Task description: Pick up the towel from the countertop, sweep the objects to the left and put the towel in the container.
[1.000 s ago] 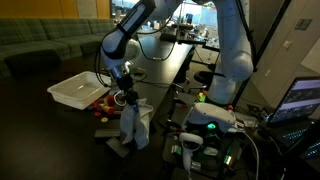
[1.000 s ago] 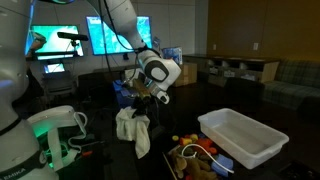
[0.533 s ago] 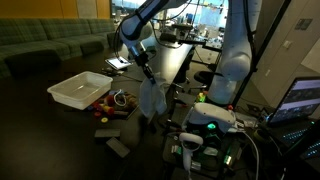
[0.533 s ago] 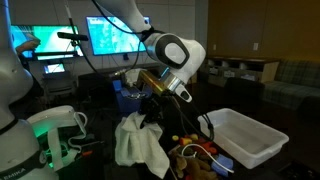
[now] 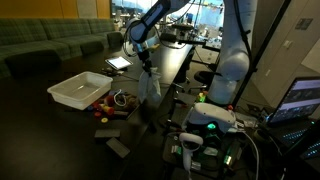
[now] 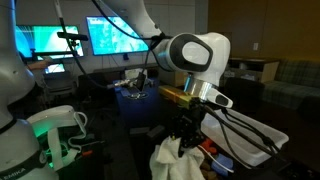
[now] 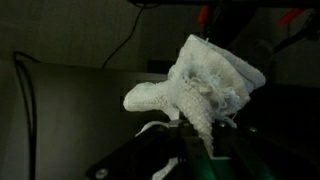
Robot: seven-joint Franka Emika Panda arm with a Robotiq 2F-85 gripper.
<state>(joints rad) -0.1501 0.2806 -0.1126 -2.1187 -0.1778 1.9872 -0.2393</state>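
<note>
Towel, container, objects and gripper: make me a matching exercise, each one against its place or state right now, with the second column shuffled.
1 towel
2 container
3 objects
4 gripper

A red and yellow, beside the container
B shut on fabric
C dangling in the air
D white, resting on the countertop

Pairs: 1-C, 2-D, 3-A, 4-B

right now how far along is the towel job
Done: the towel is off the countertop, hanging from the shut gripper. In hand: it hangs in the air beside the objects. Left: the sweep looks not yet done, with the objects clustered next to the container, and the container holds no towel.
</note>
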